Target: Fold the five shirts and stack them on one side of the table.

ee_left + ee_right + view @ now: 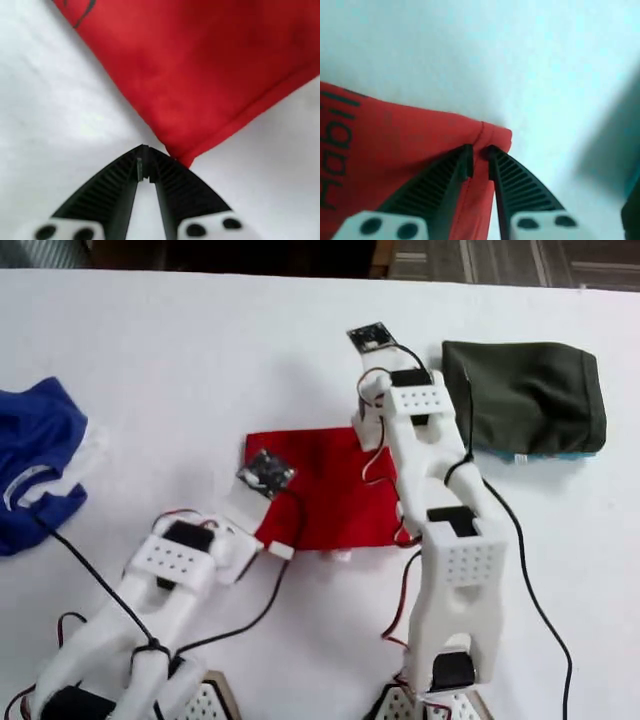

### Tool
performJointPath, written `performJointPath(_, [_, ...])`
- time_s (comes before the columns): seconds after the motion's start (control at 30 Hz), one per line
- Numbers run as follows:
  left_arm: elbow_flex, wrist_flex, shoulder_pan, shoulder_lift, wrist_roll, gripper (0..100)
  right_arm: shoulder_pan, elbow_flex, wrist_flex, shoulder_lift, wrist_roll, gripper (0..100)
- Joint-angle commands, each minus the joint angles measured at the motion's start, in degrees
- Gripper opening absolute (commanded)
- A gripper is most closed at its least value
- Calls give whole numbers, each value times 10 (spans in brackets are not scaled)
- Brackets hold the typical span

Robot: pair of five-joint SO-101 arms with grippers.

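Where the right gripper (479, 154) pinches a corner hem of the red shirt (385, 150), the left gripper (145, 155) sits closed just beside another corner. The shirt lies flat mid-table (150, 360), with a folded green shirt (525, 400) at the right and a crumpled blue shirt (35, 465) at the left edge.

Both my arms are white printed plastic. The left arm (175, 565) and right arm (460, 570) each carry a shell dotted with small holes. Black servos sit beside that shell, and red, white and black cables (398, 602) loop past it. The fingers (107, 192) are black and ribbed.
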Motion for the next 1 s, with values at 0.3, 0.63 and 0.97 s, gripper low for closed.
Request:
performJointPath(0.3, [17, -42, 4, -23, -3, 28, 12, -77, 99, -88, -5, 66])
performJointPath(0.63, [-94, 120, 0, -24, -3, 28, 0, -71, 240, -113, -30, 248])
performJointPath(0.97, [-169, 141, -144, -24, -4, 28, -45, -75, 213, -12, -84, 296])
